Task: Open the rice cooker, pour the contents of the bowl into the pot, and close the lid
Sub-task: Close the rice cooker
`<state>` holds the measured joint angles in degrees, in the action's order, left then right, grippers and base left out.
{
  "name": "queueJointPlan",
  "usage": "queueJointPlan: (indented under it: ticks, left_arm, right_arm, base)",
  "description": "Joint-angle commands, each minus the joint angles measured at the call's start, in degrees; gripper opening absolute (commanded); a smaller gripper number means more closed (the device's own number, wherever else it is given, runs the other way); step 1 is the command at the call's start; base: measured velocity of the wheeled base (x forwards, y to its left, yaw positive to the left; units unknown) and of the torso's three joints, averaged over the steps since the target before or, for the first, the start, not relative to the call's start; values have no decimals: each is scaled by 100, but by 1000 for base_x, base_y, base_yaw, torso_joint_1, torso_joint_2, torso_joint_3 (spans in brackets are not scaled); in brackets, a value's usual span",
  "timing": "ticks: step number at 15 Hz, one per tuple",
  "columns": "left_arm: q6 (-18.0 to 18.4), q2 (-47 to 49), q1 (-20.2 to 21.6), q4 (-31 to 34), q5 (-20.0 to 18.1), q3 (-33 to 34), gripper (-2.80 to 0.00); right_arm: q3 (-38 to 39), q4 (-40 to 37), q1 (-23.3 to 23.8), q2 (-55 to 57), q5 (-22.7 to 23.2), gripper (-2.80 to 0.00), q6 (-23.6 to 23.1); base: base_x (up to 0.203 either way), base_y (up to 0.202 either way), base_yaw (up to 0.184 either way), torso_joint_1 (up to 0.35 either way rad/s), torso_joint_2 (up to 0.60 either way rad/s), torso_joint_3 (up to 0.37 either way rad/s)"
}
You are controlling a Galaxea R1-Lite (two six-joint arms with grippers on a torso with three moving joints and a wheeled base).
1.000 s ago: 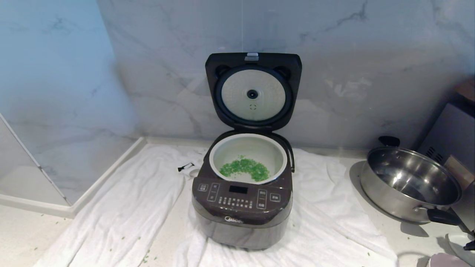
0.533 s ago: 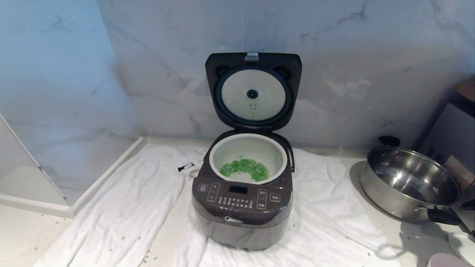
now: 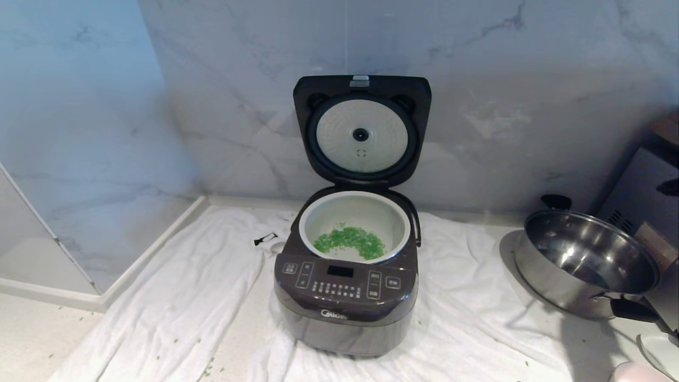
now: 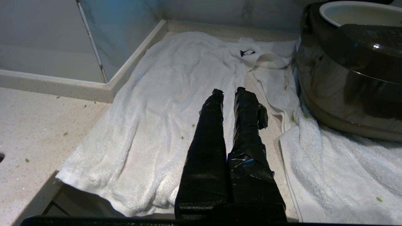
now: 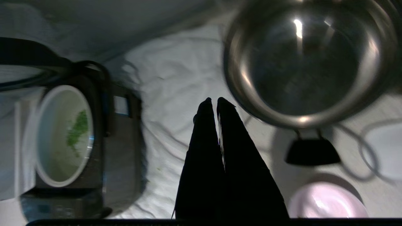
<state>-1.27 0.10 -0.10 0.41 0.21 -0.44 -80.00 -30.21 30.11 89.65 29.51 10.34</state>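
Our right hand (image 5: 213, 99), wrapped in black, hangs empty above the white towel (image 3: 175, 297) with its two fingers pressed together, between the boxy dark grey-brown rice cooker (image 3: 345, 297) and the large shiny steel pan with black handles (image 3: 583, 265). Our left hand (image 4: 228, 91), also black-wrapped, sits low over the towel near the surface's front edge, just left of the cooker, its fingers nearly together and holding nothing.

We see the rice cooker standing on the towel toward the middle of the surface, close to the marble back wall (image 3: 504, 95). Its hinged dark lid (image 3: 362, 87) stands upright, showing the round silver-white plate (image 3: 362, 135) on its underside. Inside the cooker sits the round white inner pot (image 3: 323, 215), with small green pieces (image 3: 349, 241) spread over its bottom. The steel pan rests near the surface's right edge, well apart from the cooker. A pale pink round bowl (image 5: 326, 201) lies at the front right corner, near the pan's handle (image 5: 312, 152). A few green bits are scattered over the towel and the surface (image 3: 32, 339).
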Motion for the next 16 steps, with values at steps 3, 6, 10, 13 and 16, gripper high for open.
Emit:
queueJointPlan:
  ticks: [3,6,10,13,16]
  left_arm:
    - [-5,8,1,2,6,0,-280]
    - [-5,8,1,2,6,0,-280]
    - [-5,8,1,2,6,0,-280]
    - [-5,8,1,2,6,0,-280]
    - [-5,8,1,2,6,0,-280]
  right_arm:
    - [-1402,-12,-1031,903,177,-280,207]
    - [-2268,36,-1366,1638,509,-280,199]
    - [-2835,932,-1573,2287,1284,-280,206]
    - [-3235,1255,-1940,2605,1466,-280,221]
    - [-3226,2085,-2307,2716,1811,-280,344]
  base:
    - [0,0,0,0,0,0]
    - [0,0,0,0,0,0]
    - [0,0,0,0,0,0]
    - [0,0,0,0,0,0]
    - [0,0,0,0,0,0]
